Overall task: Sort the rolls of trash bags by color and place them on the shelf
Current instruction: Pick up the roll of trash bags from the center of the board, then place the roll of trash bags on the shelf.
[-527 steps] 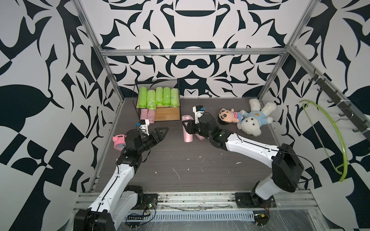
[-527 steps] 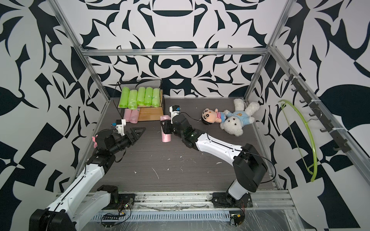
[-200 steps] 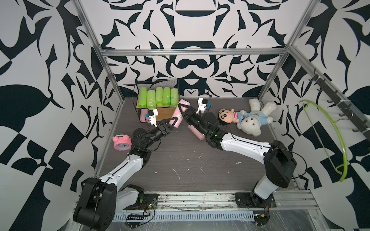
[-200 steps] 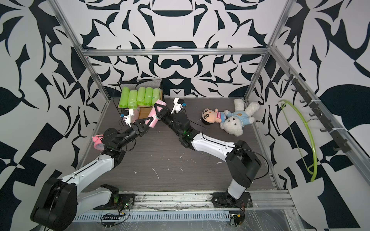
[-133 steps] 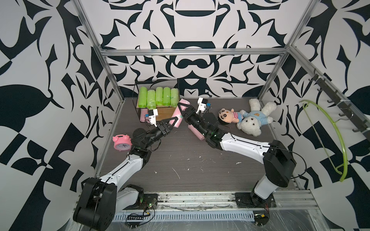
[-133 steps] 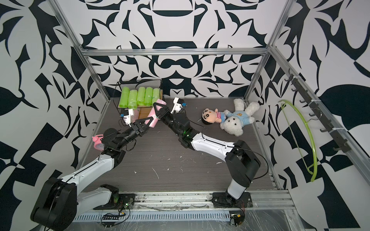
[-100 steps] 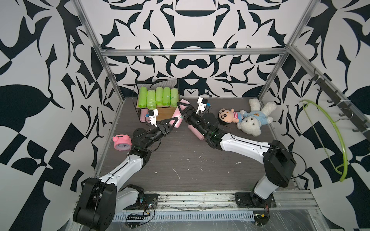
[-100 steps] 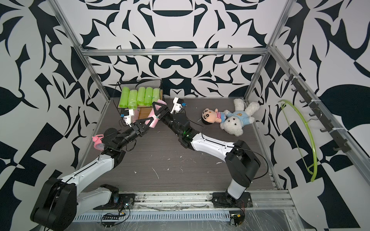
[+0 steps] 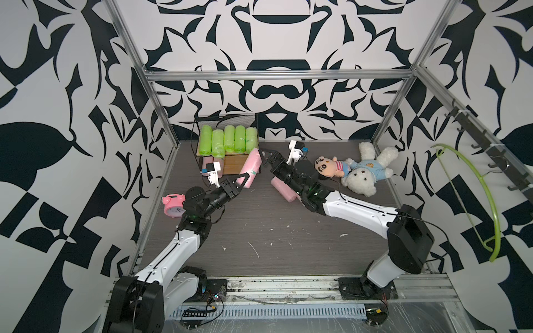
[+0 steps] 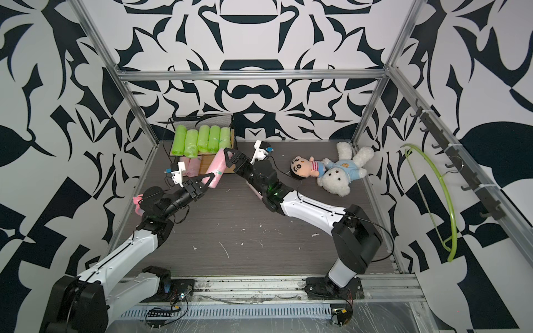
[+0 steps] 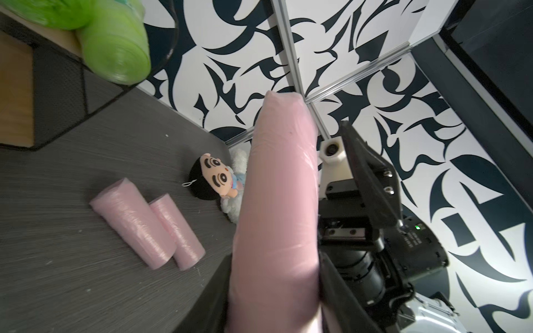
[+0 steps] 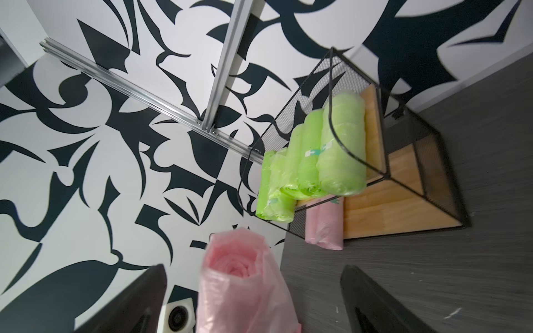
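Fingers [image 11: 340, 291] of the left gripper [image 9: 244, 179] are clamped on the lower end of a held pink roll [image 9: 251, 165], which juts up at a slant just in front of the shelf [image 9: 232, 167]. Fingers of the right gripper [image 12: 253, 268] stand wide apart on either side of that roll's upper end. As far as the wrist view shows they touch nothing, so the roll hangs from the left arm alone. This looks like a handover between the arms, with the left one carrying.

On the shelf, the upper board bears five lime-green rolls [image 9: 229, 139] lying side by side, so green seems finished. The lower board has two pink rolls [image 12: 324, 229] at one end, with bare wood beside them. On the bench [image 9: 259, 230], beside the right arm, two more pink rolls [image 11: 135, 222] lie together, apart from the shelf. By my count three pink rolls are left to place: the held one, then those two.
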### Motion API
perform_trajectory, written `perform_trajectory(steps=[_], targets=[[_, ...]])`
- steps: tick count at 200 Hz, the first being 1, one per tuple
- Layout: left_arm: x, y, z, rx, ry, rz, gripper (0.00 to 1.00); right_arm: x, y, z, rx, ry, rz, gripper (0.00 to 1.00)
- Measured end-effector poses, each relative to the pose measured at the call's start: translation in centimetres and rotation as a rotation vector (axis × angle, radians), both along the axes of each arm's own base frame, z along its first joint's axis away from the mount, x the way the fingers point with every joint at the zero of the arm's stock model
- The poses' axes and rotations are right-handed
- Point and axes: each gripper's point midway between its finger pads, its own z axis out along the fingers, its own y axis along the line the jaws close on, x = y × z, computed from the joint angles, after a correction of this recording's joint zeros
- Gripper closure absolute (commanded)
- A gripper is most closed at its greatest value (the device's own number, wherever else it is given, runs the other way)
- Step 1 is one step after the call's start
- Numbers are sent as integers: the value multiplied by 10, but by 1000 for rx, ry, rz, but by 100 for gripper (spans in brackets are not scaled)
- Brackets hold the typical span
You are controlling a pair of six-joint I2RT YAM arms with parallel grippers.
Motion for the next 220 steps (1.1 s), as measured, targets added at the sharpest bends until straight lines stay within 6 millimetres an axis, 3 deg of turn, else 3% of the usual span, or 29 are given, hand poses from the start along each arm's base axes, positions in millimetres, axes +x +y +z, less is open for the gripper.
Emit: perform_trajectory(steps=[28, 57, 84, 140, 220], targets=[[5, 9, -30, 86, 61, 34, 100, -6, -21, 19, -103, -65, -33, 0], [7, 17, -59, 195, 101, 78, 100, -13, -28, 26, -248, -115, -28, 0], [6, 25, -90, 290, 146, 111, 100, -19, -33, 15, -384, -131, -11, 0], [20, 44, -124, 419, 180, 186, 100, -33, -30, -20, -603, -155, 95, 0], [55, 74, -180, 515, 254, 307, 100, -46, -26, -43, -713, -149, 181, 0]])
